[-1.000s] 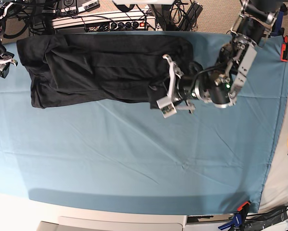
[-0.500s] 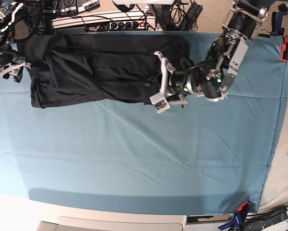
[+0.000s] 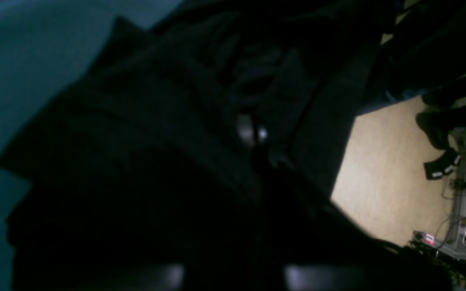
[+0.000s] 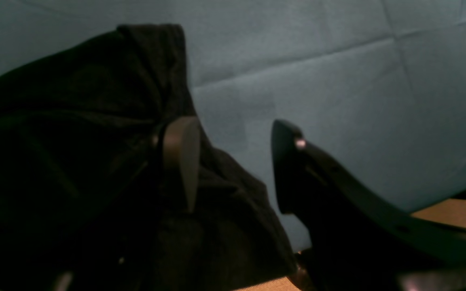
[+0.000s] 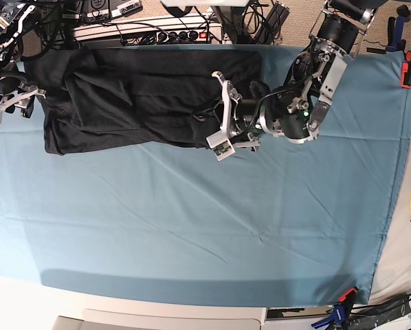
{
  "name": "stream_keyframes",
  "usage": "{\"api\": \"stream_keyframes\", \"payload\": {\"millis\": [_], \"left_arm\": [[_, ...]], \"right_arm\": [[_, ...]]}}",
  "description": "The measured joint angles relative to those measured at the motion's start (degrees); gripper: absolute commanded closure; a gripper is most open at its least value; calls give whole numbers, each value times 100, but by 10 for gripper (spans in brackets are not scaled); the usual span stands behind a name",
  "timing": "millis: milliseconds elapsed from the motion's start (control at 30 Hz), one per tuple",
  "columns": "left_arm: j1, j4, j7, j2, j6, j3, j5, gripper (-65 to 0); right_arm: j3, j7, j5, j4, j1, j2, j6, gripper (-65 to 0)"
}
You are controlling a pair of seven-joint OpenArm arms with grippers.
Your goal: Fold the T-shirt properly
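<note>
- Along the far edge of the blue table cloth (image 5: 212, 227) lies the T-shirt (image 5: 143, 96), a long black band stretched sideways, already doubled over itself lengthwise, plain side showing.
- Over its end nearest the middle of the table, the left gripper (image 5: 211, 117) is pinched tight on a fold of the black fabric; its wrist view is nearly filled with dark cloth bunched right at the jaws. Judging by the hold, that end is gripped so it can be carried across towards the other end.
- At the opposite end, the right gripper (image 4: 233, 161) hangs with its jaws spread and nothing between them, one finger (image 4: 180, 157) against the shirt's edge, the other over bare cloth. It seems placed to catch that corner next.
- Soft matte cotton, the shirt falls in limp ridges and overlapping layers; its corner stands up in a rumpled peak.
- Smooth and thin, the table cloth shows faint straight creases.
</note>
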Motion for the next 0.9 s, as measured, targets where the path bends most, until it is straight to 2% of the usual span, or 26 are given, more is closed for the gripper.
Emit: {"api": "stream_keyframes", "payload": {"millis": [133,233,333,400,600,900], "left_arm": [[26,0,0,48,-2,0,0,0],[90,0,0,111,-245,-7,4,0],[111,0,0,236,-306,-7,92,-142],[109,-4,-151,369,-306,-11,317,-189],[107,-9,-387,861,-306,-11,859,-190],[96,-577,-470,1434,-310,-15,876,-190]], "right_arm": [[0,0,0,0,0,0,0,-289],[0,2,0,0,0,0,0,-289],[0,4,0,0,0,0,0,-289],[0,20,2,0,0,0,0,-289],[0,20,2,0,0,0,0,-289],[0,44,2,0,0,0,0,-289]]}}
